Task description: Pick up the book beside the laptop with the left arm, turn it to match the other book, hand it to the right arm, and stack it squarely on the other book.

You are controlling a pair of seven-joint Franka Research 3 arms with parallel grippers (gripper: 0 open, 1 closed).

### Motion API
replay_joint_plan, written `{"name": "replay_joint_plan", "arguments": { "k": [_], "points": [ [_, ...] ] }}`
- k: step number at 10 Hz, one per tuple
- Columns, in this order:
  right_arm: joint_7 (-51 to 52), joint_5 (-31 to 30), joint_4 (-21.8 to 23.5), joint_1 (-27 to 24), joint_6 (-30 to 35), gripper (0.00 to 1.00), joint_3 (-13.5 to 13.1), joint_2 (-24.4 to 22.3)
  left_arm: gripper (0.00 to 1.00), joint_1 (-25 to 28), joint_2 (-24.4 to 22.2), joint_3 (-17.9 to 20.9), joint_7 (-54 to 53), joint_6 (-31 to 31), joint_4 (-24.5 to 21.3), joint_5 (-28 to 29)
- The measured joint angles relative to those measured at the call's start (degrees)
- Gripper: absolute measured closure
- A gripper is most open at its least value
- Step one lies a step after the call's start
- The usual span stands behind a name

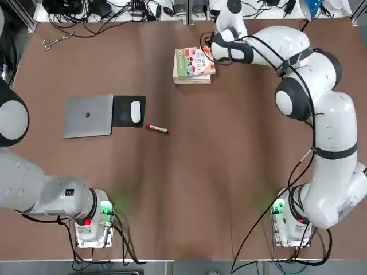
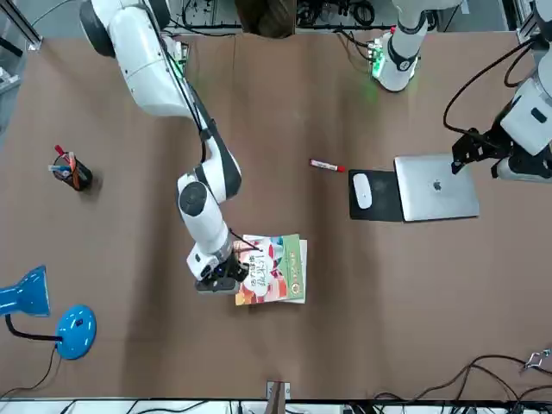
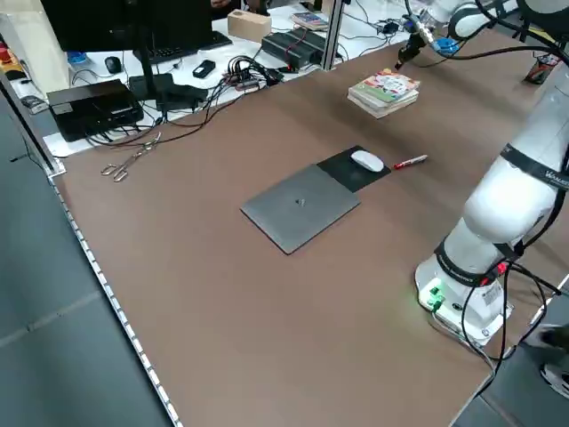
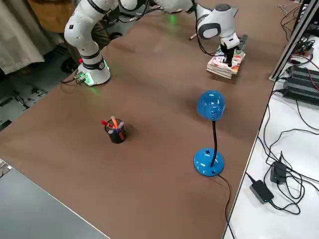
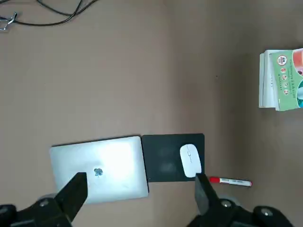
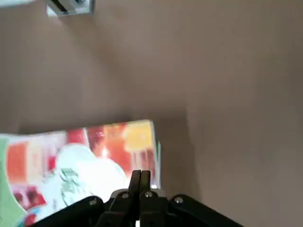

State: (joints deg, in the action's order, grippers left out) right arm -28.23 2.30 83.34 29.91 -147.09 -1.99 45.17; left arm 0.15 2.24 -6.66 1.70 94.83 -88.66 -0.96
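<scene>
Two books sit stacked, the colourful paperback (image 1: 195, 61) atop the other book (image 1: 192, 79), directly below the right end effector (image 2: 226, 274), its fingers pressed together at the thin, light, probably flexible cover's edge; the left end effector (image 5: 137, 198) hangs spread above the laptop (image 5: 99, 168).

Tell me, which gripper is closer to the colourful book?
The right. The right gripper is shut at the book's edge; the left gripper hangs open far away, over the laptop.
</scene>
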Motion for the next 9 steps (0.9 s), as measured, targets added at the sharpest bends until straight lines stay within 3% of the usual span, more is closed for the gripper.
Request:
{"name": "replay_joint_plan", "arguments": {
  "k": [9],
  "points": [
    [-5.66, 0.05, 6.67, 4.19, -3.15, 0.98, 0.29, -2.08, 0.00, -0.05, 0.10, 0.01, 0.00, -0.05, 0.00, 0.00]
  ]
}}
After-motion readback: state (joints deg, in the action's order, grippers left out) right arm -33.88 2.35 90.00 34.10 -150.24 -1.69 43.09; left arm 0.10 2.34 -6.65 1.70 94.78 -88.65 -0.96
